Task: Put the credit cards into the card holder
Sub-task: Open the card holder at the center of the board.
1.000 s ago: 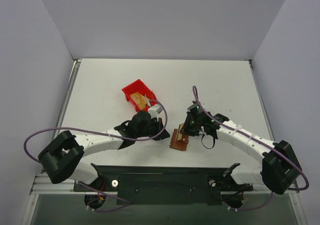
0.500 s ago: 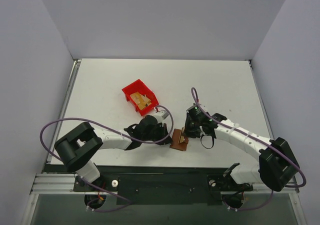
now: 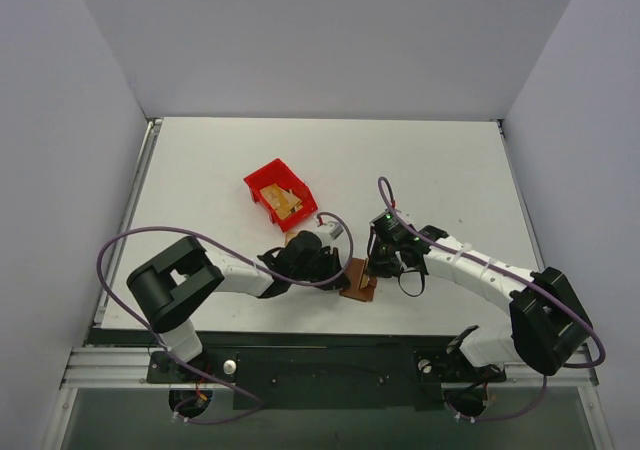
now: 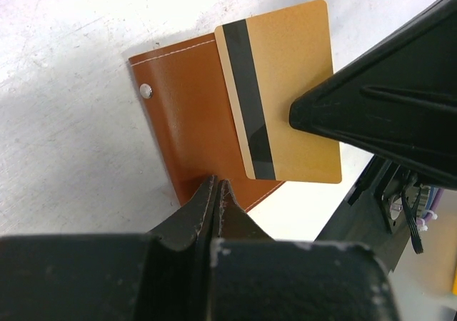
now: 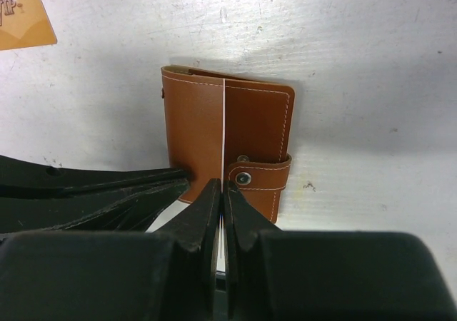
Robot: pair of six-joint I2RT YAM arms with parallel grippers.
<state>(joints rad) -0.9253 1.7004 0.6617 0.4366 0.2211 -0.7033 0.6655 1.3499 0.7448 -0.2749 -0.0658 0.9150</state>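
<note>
We are watching both arms stooping over the brown leather folding wallet (image 5: 257, 128) near the table's (image 3: 200, 170) front, left gripper (image 4: 216, 184) closed against it, right gripper (image 5: 223, 187) seemingly pinching the gold striped card (image 4: 289, 85) edge-on.

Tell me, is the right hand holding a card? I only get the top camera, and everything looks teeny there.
Observer: Yes. The right hand is shut on a gold card. Its own camera sees the card edge-on, as a thin pale line in its grip.
Operator: Is it a plain card?
Observer: No. The left wrist view shows a dark stripe along one edge.
Operator: Is the card holder open yet?
Observer: It looks shut. In the right wrist view the snap tab wraps round the edge of the card holder.
</note>
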